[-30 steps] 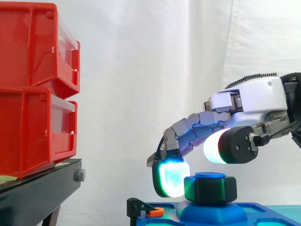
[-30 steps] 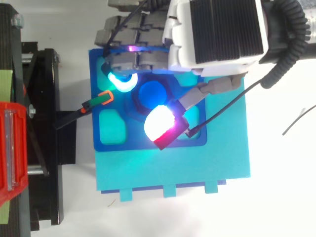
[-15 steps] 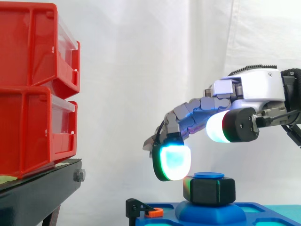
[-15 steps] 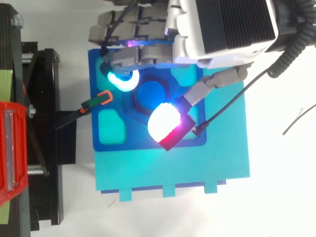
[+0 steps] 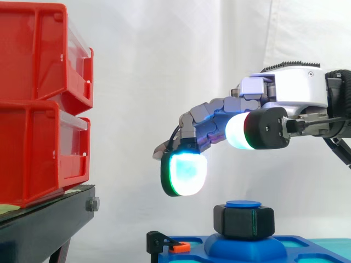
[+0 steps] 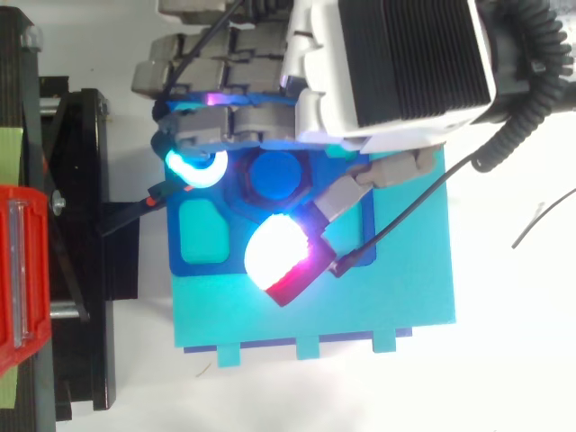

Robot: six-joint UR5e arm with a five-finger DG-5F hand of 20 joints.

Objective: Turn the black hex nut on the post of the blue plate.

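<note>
You have the two stacked red bins (image 5: pixel 38 104) on their black stand (image 5: pixel 46 222) at the left, and the robot hand (image 5: pixel 296 93) reaching in from the right with its fingers loosely spread and grasping nothing. Its glowing fingertips (image 5: pixel 186 174) hang above and apart from the work. Below it the blue plate (image 5: pixel 192 255) carries the black hex nut (image 5: pixel 244 221), which sits on the post (image 5: pixel 243 204) with the blue post top showing just above it, and a small orange-tipped black clip (image 5: pixel 176 247) sits at the plate's left edge.
</note>
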